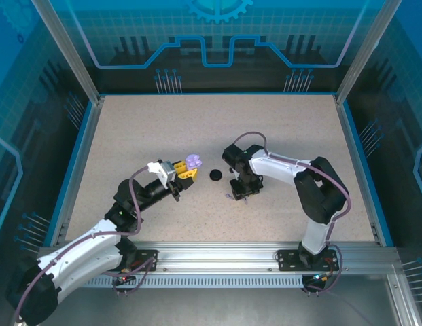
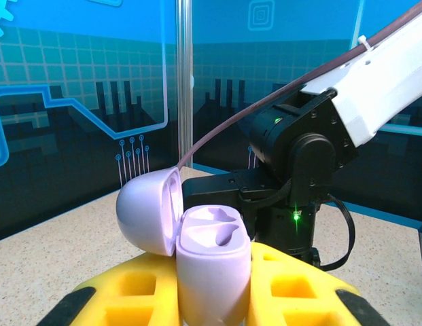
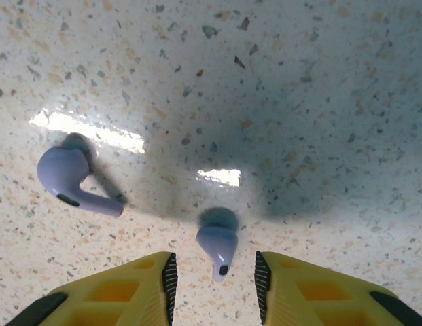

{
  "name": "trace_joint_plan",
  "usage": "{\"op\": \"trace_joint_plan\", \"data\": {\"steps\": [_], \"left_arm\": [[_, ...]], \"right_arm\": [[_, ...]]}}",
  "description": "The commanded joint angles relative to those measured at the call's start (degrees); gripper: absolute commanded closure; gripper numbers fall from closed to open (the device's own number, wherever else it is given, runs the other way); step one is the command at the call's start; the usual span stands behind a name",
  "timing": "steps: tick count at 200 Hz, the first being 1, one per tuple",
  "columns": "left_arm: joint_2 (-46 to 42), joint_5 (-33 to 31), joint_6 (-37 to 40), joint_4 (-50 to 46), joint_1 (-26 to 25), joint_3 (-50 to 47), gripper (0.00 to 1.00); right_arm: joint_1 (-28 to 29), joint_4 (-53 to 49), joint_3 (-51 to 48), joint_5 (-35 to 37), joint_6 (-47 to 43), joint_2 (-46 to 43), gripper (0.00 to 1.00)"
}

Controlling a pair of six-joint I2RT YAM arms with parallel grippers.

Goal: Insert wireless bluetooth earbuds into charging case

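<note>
One lavender earbud (image 3: 217,246) lies on the table (image 3: 312,102) between the fingers of the right gripper (image 3: 215,275), stem towards the gripper. The fingers stand apart and there is a gap on each side of the earbud. A second lavender earbud (image 3: 71,178) lies just ahead of that gripper, off to the left in its wrist view. The left gripper (image 2: 214,295) is clamped on a lavender case (image 2: 211,261) held upright, with its lid (image 2: 146,214) swung open and both sockets bare. A black disc (image 1: 215,175) lies on the table between the two grippers.
</note>
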Motion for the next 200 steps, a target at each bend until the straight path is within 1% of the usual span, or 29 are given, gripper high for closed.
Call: {"op": "trace_joint_plan", "data": {"steps": [1, 60, 140, 166, 200], "left_arm": [[-1.1, -0.7, 0.4, 0.0, -0.5, 0.0, 1.00], [-1.0, -0.6, 0.5, 0.0, -0.4, -0.1, 1.00], [-1.0, -0.7, 0.6, 0.0, -0.5, 0.1, 1.00], [-1.0, -0.8, 0.6, -0.1, -0.4, 0.2, 1.00], [-1.0, -0.8, 0.7, -0.1, -0.4, 0.1, 1.00]], "right_arm": [[0.5, -1.7, 1.8, 0.5, 1.8, 2.2, 0.62], [0.6, -1.9, 1.8, -0.4, 2.3, 4.9, 0.65], [0.6, -1.0, 1.2, -1.1, 2.4, 7.4, 0.74], [0.6, -0.2, 0.4, -0.6, 2.3, 5.8, 0.76], [0.2, 0.4, -0.3, 0.0, 1.6, 1.2, 0.77]]}}
